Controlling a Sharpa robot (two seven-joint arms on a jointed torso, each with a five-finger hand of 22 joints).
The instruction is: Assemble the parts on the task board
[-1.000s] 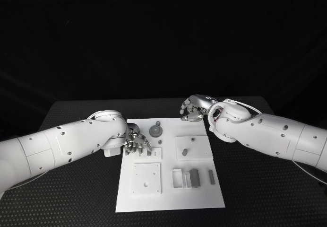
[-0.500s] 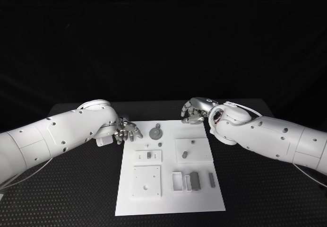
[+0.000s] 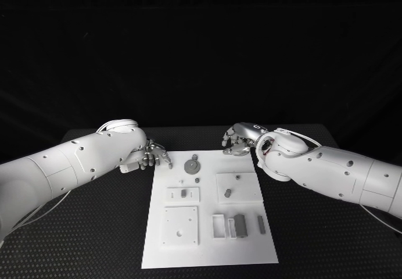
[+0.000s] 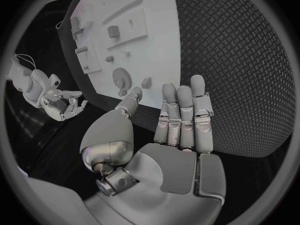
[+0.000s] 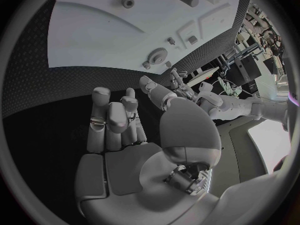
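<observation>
Left hand (image 3: 151,157) has withdrawn off the task board (image 3: 210,244), empty.

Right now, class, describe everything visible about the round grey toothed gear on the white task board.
The round grey toothed gear looks like a flat disc with fine teeth round its rim, dull grey, perhaps metal or plastic. It lies flat near the far end of the white task board, with a smaller round piece at its far edge. Neither hand touches it.

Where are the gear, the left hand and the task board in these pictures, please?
gear (image 3: 193,167): head view, its flat face.
left hand (image 3: 151,156): head view, back of the hand.
task board (image 3: 210,247): head view, bare near end.
</observation>
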